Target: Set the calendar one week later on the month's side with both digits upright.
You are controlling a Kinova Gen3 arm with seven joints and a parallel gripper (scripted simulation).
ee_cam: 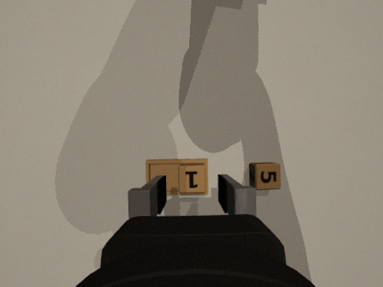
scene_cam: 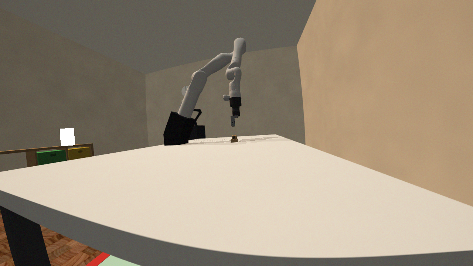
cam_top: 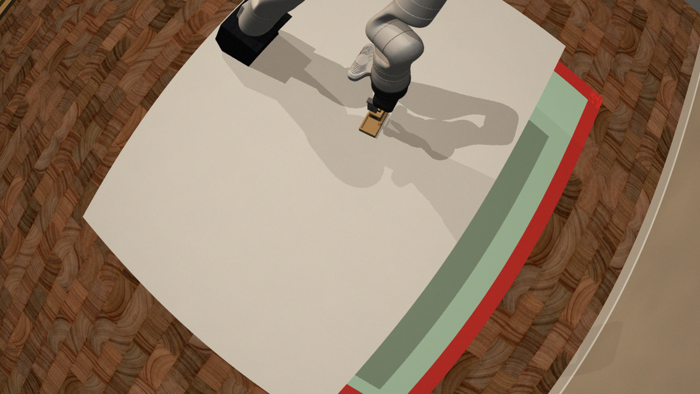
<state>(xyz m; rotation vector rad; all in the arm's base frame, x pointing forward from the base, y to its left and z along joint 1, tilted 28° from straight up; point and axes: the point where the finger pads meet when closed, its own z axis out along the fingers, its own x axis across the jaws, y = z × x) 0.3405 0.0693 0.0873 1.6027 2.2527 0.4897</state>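
The wooden tray (cam_top: 370, 126) (scene_cam: 233, 141) (ee_cam: 164, 171) lies on the table. A cube (scene_cam: 234, 137) (ee_cam: 191, 179) stands in its right half in the wrist view, with a 1 on top, upside down there; its side facing the exterior camera shows an 8. The tray's left half is empty. A second cube (ee_cam: 266, 176) lies on the table right of the tray, a sideways 5 on top; the arm hides it in the top view. My gripper (scene_cam: 232, 126) (ee_cam: 191, 188) is open and empty, above the tray area. No month name is readable.
The white table (cam_top: 220, 220) (scene_cam: 231, 185) (ee_cam: 327, 100) carries the black arm base (cam_top: 247, 44) (scene_cam: 176, 132) at its far end. The loose cube stands a short gap from the tray. Arm shadows fall around both.
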